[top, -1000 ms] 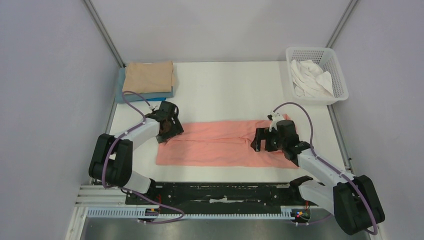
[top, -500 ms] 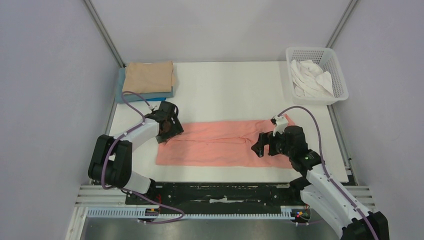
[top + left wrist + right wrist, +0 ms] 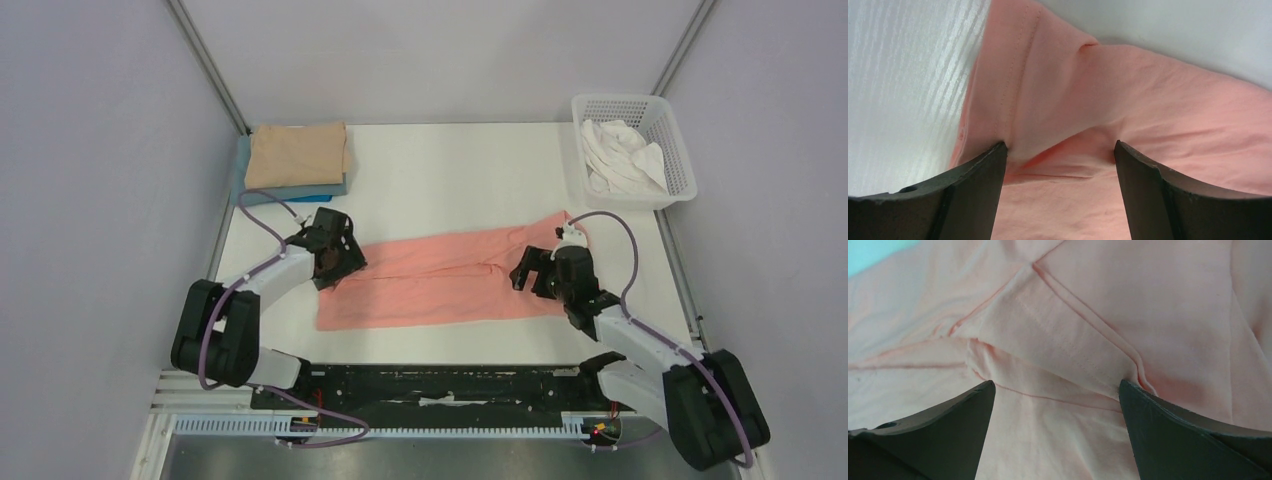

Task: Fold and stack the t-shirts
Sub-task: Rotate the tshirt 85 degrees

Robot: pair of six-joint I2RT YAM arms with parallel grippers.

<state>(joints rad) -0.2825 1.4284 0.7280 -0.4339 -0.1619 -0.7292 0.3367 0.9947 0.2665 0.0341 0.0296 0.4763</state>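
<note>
The salmon-pink t-shirt point(image 3: 440, 280) lies folded into a long strip across the middle of the table, its right end slanted toward the back. My left gripper point(image 3: 335, 258) is open and low over the strip's left end; in the left wrist view point(image 3: 1060, 150) a raised fold of pink cloth point(image 3: 1148, 100) lies between the jaws. My right gripper point(image 3: 535, 272) is open and low over the right end; in the right wrist view point(image 3: 1057, 387) a hemmed flap of the shirt point(image 3: 1098, 300) lies between the jaws. The tan t-shirt point(image 3: 297, 153) lies folded on the blue one point(image 3: 290, 190) at back left. The white t-shirt point(image 3: 620, 155) is crumpled in the basket.
The white plastic mesh basket point(image 3: 676, 150) stands at the back right corner. Grey walls close the left, right and back sides. The black rail point(image 3: 440, 385) with the arm bases runs along the near edge. Bare white table point(image 3: 450, 170) lies behind the pink strip.
The pink strip's right end has swung toward the back, so it now lies slanted. My right gripper has moved back with it. My left gripper has stayed in place.
</note>
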